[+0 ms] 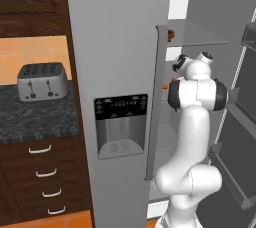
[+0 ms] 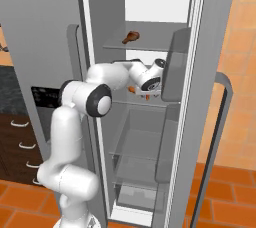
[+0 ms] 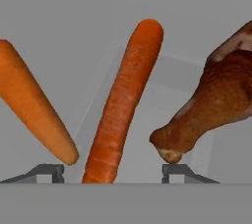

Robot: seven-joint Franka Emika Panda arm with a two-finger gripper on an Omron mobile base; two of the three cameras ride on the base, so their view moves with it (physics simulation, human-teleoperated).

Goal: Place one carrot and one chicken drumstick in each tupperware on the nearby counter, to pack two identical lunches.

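Note:
My gripper (image 3: 115, 171) is deep in the open fridge, level with the middle shelf (image 2: 150, 103). Its two dark fingertips (image 3: 49, 170) stand apart, one on each side of the near end of a long carrot (image 3: 125, 100), with a gap showing on both sides. To the left a second carrot (image 3: 34, 105) points its tip at the left fingertip. To the right a brown chicken drumstick (image 3: 211, 105) has its bone end just above the right fingertip. Another drumstick (image 2: 131, 37) lies on the shelf above. The tupperware is out of view. The speckled counter (image 1: 35, 117) is to the fridge's left.
A silver toaster (image 1: 42, 81) stands on the counter above dark drawers (image 1: 42, 172). The shut fridge door with its dispenser (image 1: 121, 132) is between the counter and the arm. The right door (image 2: 220, 122) hangs open, its bins close to the forearm.

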